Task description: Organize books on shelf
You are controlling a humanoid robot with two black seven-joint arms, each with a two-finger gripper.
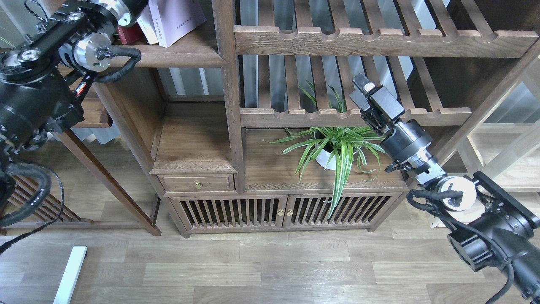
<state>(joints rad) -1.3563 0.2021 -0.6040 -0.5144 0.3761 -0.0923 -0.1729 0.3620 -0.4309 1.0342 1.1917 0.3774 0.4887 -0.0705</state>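
Observation:
Three books stand leaning at the top left on the dark wooden shelf (pixel 181 57): a pale lavender one (pixel 177 19), a white one (pixel 147 23) and a dark red one (pixel 126 34). The top edge of the view cuts them off. My left arm's wrist (pixel 120 8) sits just in front of the red and white books, and its gripper is above the view's top edge. Far to the right, my right gripper (pixel 363 88) hangs in front of the lower slatted rack. It holds nothing I can see, and its fingers cannot be told apart.
Two slatted racks (pixel 379 40) with scalloped rails fill the right bay. A potted spider plant (pixel 333 147) stands below my right gripper. A vertical post (pixel 230 84) divides the bays, above a small drawer (pixel 197 183) and slatted doors. A white bar (pixel 69 274) lies on the floor.

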